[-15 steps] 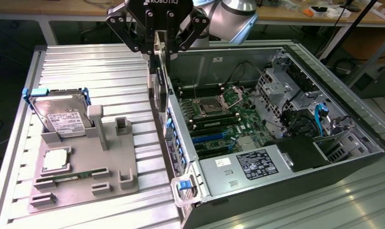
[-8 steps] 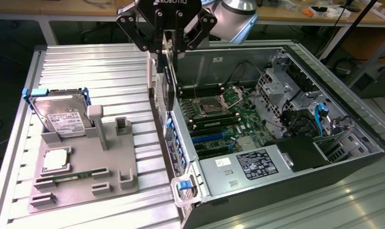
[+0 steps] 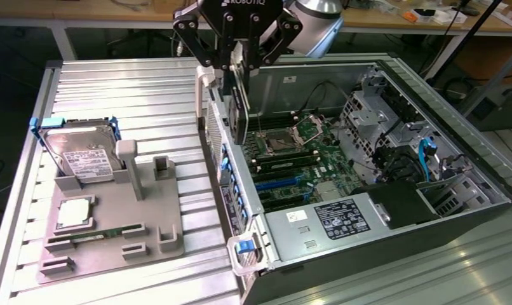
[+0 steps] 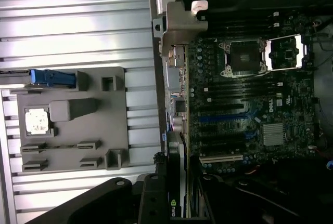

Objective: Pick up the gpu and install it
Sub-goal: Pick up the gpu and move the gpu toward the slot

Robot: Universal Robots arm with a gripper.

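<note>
The hand (image 3: 237, 62) is pinching the gpu (image 3: 236, 101) by its upper edge, so the card hangs upright directly beneath it. The card is over the open computer case (image 3: 298, 79), just inside the case wall on the exterior view's left, above the motherboard (image 3: 324, 159).

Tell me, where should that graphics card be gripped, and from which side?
Probably by its top edge, from straight above, pinching the two flat faces. The gpu is thin and hangs upright from the gripper over the open case, leaving its bottom edge free.
</note>
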